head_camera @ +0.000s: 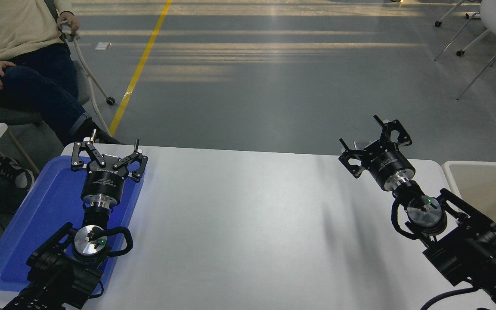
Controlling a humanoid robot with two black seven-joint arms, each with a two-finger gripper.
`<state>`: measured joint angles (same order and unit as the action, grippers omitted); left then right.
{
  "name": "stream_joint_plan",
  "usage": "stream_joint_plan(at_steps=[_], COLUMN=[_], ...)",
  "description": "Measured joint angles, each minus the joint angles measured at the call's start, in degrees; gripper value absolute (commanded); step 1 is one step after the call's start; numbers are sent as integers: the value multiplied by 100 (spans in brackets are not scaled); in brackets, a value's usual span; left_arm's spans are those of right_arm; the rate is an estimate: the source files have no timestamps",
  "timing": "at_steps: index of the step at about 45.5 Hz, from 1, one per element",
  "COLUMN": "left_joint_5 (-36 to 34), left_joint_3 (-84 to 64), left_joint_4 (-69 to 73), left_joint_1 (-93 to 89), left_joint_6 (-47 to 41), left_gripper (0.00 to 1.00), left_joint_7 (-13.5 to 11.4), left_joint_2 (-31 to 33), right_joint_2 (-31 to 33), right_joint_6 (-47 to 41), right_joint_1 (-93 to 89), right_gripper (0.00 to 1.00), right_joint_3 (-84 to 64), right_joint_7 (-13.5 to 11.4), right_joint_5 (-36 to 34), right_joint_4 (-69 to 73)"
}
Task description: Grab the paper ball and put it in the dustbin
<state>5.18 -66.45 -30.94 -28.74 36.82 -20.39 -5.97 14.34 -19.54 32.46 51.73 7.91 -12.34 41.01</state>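
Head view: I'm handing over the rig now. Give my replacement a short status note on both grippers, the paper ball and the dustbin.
Left gripper: open, empty, parked above the blue tray at the table's left.
Right gripper: open, empty, raised over the white table's far right corner, beside the dustbin.
Dustbin: at the table's right edge, only partly in view.
Paper ball: nowhere in view, not on the table or tray; I cannot tell whether it is in the dustbin.
Done: cannot be confirmed.
Left: check the dustbin's inside before ending.
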Motion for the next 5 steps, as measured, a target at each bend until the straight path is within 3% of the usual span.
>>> stream_joint_plan(at_steps=[5], left_joint_5=[0], left_joint_3=[0], left_joint_4=[0], left_joint_1=[0], left_joint_6=[0], left_gripper=[100], left_joint_7=[0], left_joint_2=[0], right_joint_2=[11], right_joint_6=[-22], right_joint_1=[-30], right_gripper=[100], right_joint_3=[2], right_joint_7=[0], right_joint_5=[-2], right_joint_4=[-2])
